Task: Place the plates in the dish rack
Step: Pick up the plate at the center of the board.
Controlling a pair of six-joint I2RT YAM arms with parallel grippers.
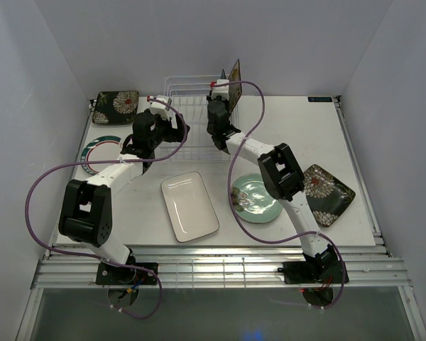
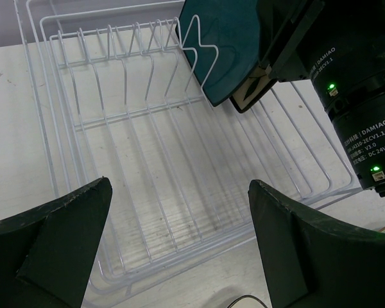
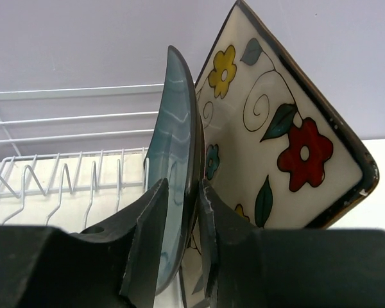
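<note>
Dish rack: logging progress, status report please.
Left gripper open above white wire dish rack. Right gripper shut on teal square plate, on edge over the rack. Cream square floral plate close behind it.

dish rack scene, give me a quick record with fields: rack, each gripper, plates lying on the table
rack: dish rack at the far side of the table, most slots bare
standing plate: cream floral plate upright at the rack's right end
right gripper: shut on the teal plate, held on edge beside the cream one
left gripper: open above the rack, holding nothing
flat on table: left dark floral plate; green-rimmed round plate, partly under the left arm; white rectangular plate; mint-green plate; right dark floral plate
</note>
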